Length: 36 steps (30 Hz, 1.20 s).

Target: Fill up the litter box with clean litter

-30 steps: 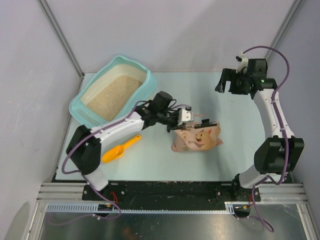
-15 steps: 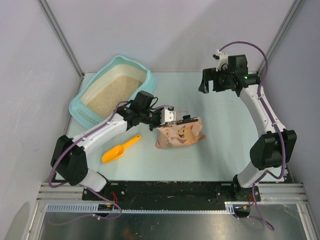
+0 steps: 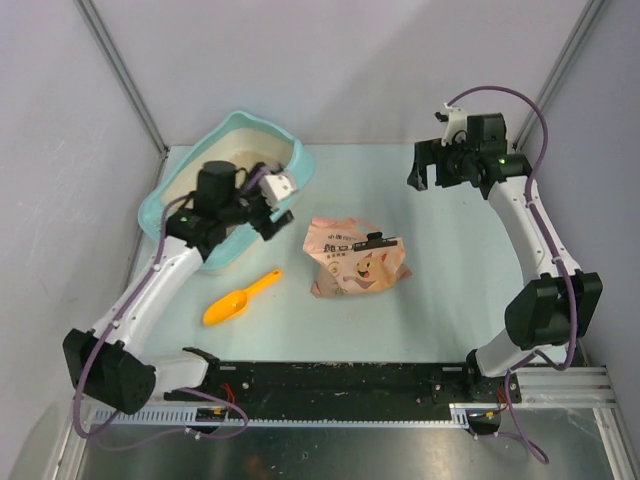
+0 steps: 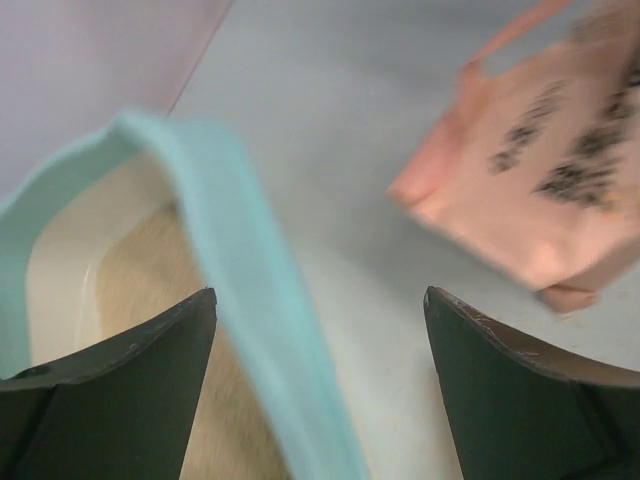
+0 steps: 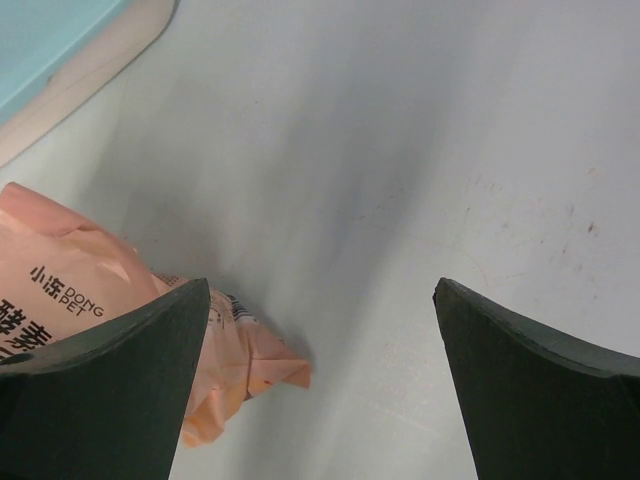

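The light teal litter box (image 3: 243, 121) stands at the back left, with beige clean litter (image 4: 150, 270) lying inside it. My left gripper (image 3: 275, 203) hovers open over the box's right wall. In the left wrist view the teal rim (image 4: 240, 270) runs between the spread jaws of that gripper (image 4: 320, 292), which hold nothing. The pink bag (image 3: 355, 258) lies on the table mid-scene, free of both grippers. My right gripper (image 3: 418, 167) hangs open at the back right; in its wrist view (image 5: 322, 284) bare table shows between the jaws and the bag's corner (image 5: 80, 290) lies to the left.
An orange scoop (image 3: 238, 299) lies on the table in front of the litter box, left of the bag. Grey walls and metal posts close in the back and both sides. The litter box's corner (image 5: 50, 30) shows at the top left of the right wrist view.
My left gripper has opened and let go of the pink bag, then swung back left over the litter box's wall. The bag now lies loose on the table. The right arm barely shifted.
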Each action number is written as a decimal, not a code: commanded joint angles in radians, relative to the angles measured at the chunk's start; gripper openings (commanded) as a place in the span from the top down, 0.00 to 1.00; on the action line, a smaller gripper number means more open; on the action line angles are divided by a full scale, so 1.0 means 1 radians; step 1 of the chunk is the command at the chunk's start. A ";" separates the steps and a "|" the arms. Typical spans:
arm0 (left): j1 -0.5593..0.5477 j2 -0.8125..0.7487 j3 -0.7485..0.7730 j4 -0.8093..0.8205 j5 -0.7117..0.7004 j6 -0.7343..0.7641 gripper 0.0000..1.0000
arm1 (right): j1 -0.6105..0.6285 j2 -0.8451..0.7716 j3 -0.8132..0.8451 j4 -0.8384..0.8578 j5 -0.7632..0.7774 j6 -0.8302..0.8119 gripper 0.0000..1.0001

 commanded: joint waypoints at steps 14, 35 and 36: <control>0.294 0.296 0.050 -0.065 -0.112 -0.234 0.22 | -0.019 -0.021 0.029 0.008 0.017 -0.025 0.00; 0.009 0.604 0.285 -0.070 -0.035 -0.034 0.74 | -0.075 -0.141 -0.083 -0.002 0.031 -0.043 0.00; -0.017 0.613 0.309 -0.070 -0.040 -0.023 0.74 | -0.079 -0.150 -0.093 -0.002 0.031 -0.042 0.00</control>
